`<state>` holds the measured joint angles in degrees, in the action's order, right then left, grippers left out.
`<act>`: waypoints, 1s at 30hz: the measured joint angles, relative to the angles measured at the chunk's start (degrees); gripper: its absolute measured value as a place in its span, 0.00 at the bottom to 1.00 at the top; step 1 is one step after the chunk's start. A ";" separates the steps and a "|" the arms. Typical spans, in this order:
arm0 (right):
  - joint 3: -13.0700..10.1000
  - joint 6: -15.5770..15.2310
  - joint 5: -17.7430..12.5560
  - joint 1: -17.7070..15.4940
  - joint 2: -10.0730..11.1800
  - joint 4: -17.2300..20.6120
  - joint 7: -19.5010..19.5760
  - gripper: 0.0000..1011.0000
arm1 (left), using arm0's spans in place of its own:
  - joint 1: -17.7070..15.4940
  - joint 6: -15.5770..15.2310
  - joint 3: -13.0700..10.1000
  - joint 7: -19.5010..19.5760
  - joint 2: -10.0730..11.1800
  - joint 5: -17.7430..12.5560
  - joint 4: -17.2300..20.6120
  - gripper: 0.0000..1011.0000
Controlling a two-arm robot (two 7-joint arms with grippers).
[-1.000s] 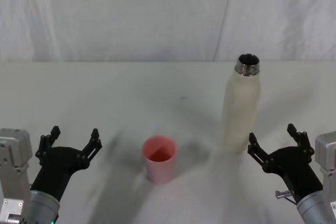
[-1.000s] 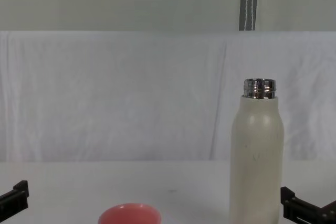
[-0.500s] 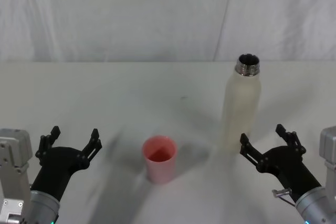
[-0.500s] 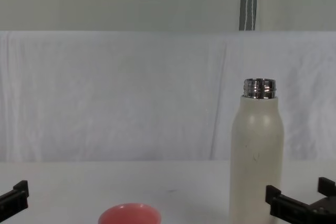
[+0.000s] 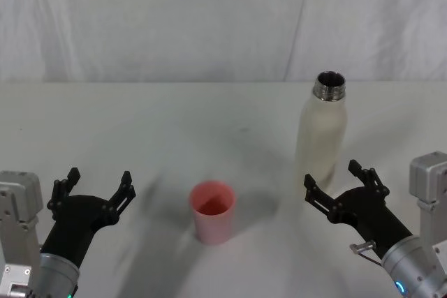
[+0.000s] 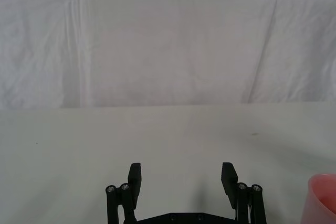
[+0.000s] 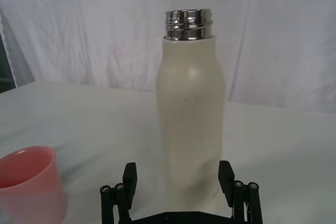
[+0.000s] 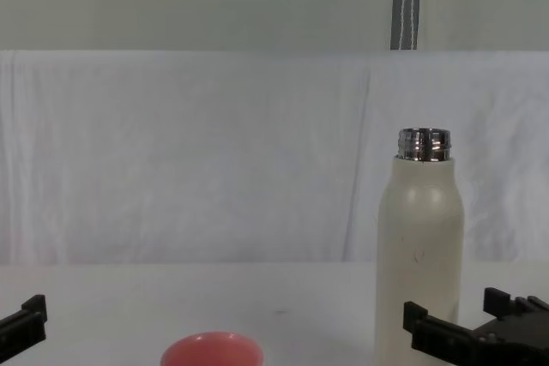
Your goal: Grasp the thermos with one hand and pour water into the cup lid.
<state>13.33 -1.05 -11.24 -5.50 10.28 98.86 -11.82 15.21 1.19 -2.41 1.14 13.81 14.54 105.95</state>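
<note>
Near the bottom of the thermos (image 5: 320,139), the right pincer (image 5: 338,188) is spread wide and holds nothing. If one finger bumps the tall bottle, it could tip and spill. The thermos stands upright on the worktop (image 5: 174,123), just past the pincer. The pink cup lid (image 5: 212,211) sits off toward the left pincer (image 5: 96,186), which waits spread wide and well apart.

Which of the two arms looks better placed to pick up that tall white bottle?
The right. The right gripper sits open just in front of the thermos, its fingers lined up on either side of the body in the right wrist view. The left gripper hangs open far off, beyond the cup lid.
</note>
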 joint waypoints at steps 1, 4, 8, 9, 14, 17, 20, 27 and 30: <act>0.24 -0.06 0.05 0.50 0.06 -0.46 -0.13 0.99 | 0.00 0.00 0.00 0.00 0.00 0.00 0.00 0.99; 0.65 -0.11 0.17 1.40 0.08 -1.27 -0.36 0.99 | 0.00 0.00 0.00 0.00 0.00 0.00 0.00 0.99; 1.08 -0.08 0.30 2.89 -0.02 -2.47 -0.48 0.99 | 0.00 0.00 0.00 0.00 0.00 0.00 0.00 0.99; 1.09 -0.06 0.29 3.08 -0.07 -2.66 -0.48 0.99 | 0.00 0.00 0.00 0.00 0.00 0.00 0.00 0.99; 0.99 0.00 0.17 3.90 -0.39 -3.49 -0.42 0.99 | 0.00 0.00 0.00 0.00 0.00 0.00 0.00 0.99; 0.92 -0.10 -0.08 4.38 -0.51 -4.21 -0.28 0.99 | 0.00 0.00 0.00 0.00 0.00 0.00 0.00 0.99; 0.87 -0.19 -0.31 4.72 -0.60 -4.69 -0.26 0.99 | 0.00 0.00 0.00 0.00 0.00 0.00 0.00 0.99; 0.73 -0.38 -1.50 5.82 -0.91 -6.04 -0.52 0.99 | 0.00 0.00 0.00 0.00 0.00 0.00 0.00 0.99; 0.74 -0.39 -1.86 6.21 -0.95 -6.49 -0.60 0.99 | 0.00 0.00 0.00 0.00 0.00 0.00 0.00 0.99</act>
<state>14.07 -1.44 -13.10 0.71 9.33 92.37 -12.42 15.21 1.19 -2.41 1.14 13.81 14.54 105.95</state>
